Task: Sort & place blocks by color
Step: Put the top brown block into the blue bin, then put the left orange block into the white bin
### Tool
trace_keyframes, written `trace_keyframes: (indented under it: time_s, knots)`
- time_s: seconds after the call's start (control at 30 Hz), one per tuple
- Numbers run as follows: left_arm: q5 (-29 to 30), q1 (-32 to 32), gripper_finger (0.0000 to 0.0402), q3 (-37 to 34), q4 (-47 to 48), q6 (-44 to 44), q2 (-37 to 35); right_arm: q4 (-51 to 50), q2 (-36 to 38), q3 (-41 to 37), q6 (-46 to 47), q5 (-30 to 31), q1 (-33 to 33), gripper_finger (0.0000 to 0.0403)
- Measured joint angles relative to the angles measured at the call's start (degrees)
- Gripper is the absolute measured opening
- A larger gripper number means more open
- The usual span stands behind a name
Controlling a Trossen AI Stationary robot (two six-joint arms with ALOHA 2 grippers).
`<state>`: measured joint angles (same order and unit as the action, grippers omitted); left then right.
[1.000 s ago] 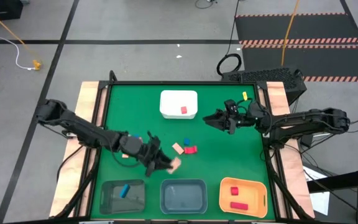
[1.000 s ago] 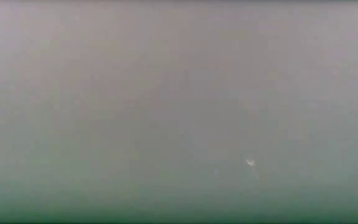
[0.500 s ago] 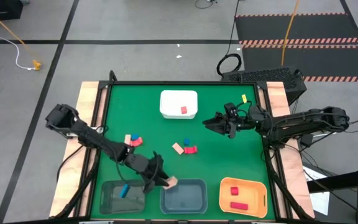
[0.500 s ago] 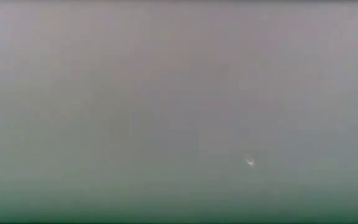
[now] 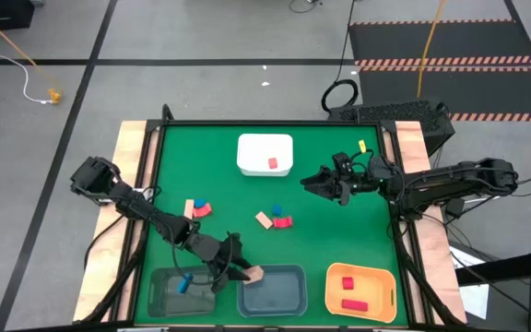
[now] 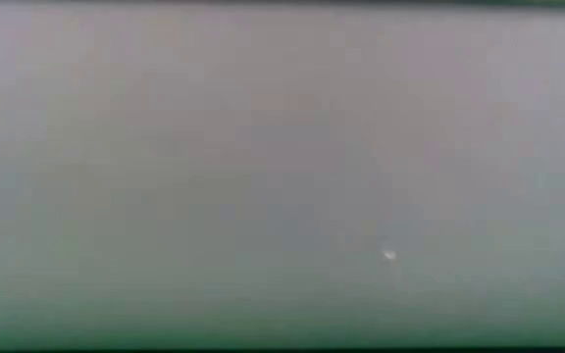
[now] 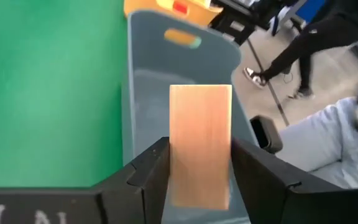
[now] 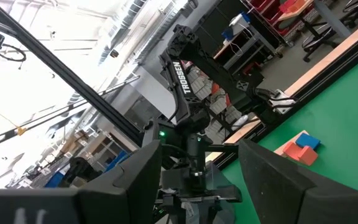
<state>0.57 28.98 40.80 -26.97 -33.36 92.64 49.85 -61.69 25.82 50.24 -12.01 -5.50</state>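
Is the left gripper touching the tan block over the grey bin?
Touching. In the left wrist view the tan block sits between the left gripper's two dark fingers, both pressed against its sides, above the grey bin.

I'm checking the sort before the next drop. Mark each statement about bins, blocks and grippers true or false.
1. The left gripper holds a tan block over the grey bin. True.
2. The orange bin holds blue blocks. False: it holds two red ones.
3. The white tray holds one red block. True.
4. The right gripper grips a block. False: its fingers stand open and empty above the mat.
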Motion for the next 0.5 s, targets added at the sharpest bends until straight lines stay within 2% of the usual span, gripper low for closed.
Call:
trace_keyframes:
  time_s: [0.2, 0.33, 0.5]
  knots:
    - [1.2, -0.5, 0.0177, 0.0, -5.8, 1.2, 0.0, 0.0, 0.0, 0.0, 0.0, 0.0, 0.0, 0.0205]
    - [2.5, -0.7, 0.0159, 0.0, -8.7, 2.8, 0.0, 0.0, 0.0, 0.0, 0.0, 0.0, 0.0, 0.0205]
    - [6.7, -2.0, 0.0137, 0.0, -10.5, 4.8, -0.9, 0.0, 0.0, 0.0, 0.0, 0.0, 0.0, 0.0205]
